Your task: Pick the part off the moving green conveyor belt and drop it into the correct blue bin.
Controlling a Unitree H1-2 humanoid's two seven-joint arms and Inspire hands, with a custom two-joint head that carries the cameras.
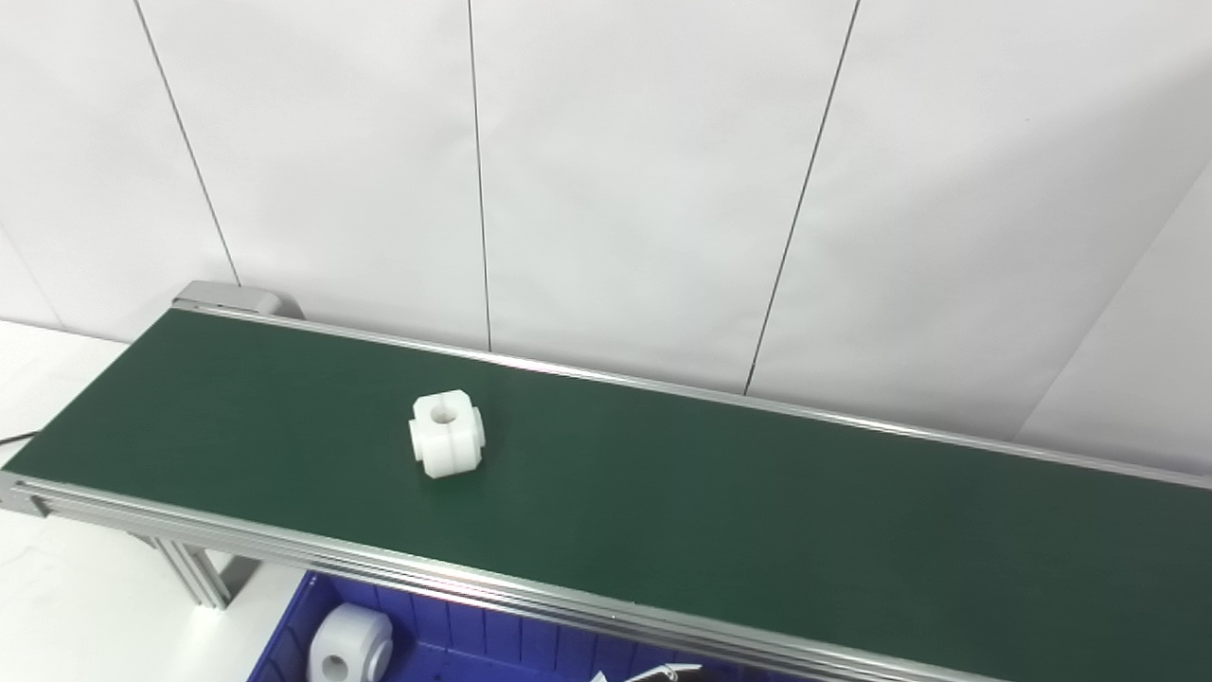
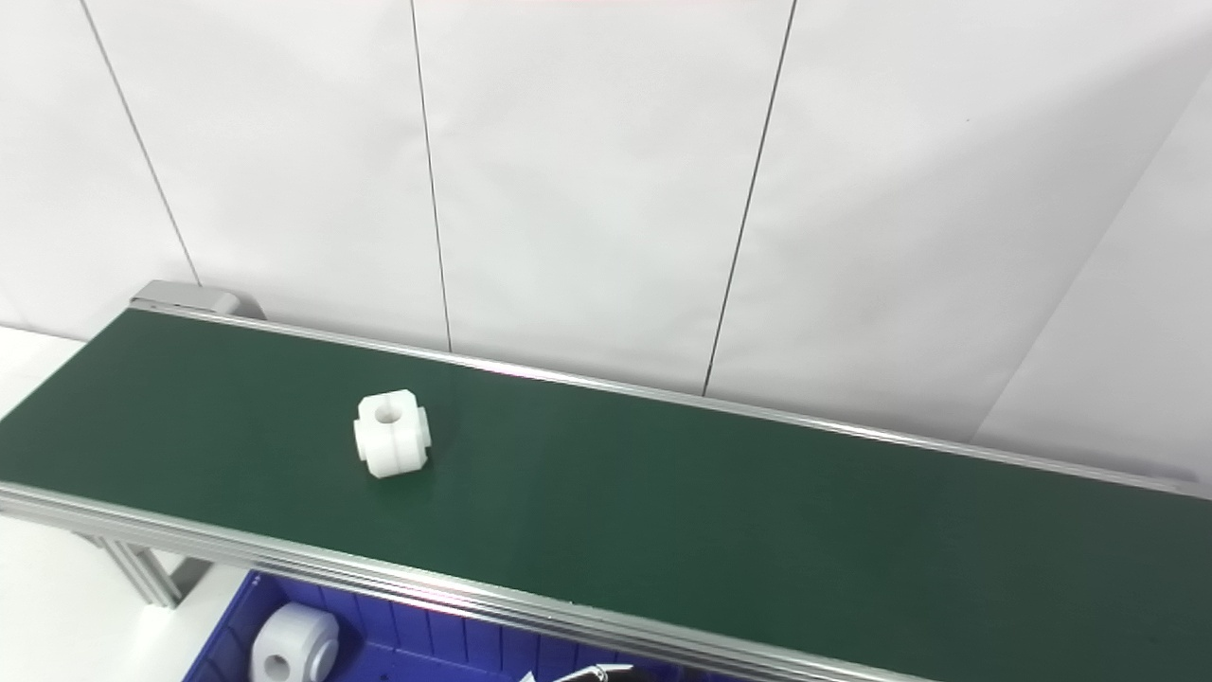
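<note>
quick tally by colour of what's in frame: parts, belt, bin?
White parts: 2, one on the belt, one in the bin
Green conveyor belt: 1
Blue bin: 1, only partly in view at the bottom edge
Total: 4
No hand is clearly in view.

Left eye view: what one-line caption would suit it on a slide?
A white part rides the green conveyor belt; another white piece already lies in the blue bin below.

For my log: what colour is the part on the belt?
White part, clearest in left eye view.
</note>
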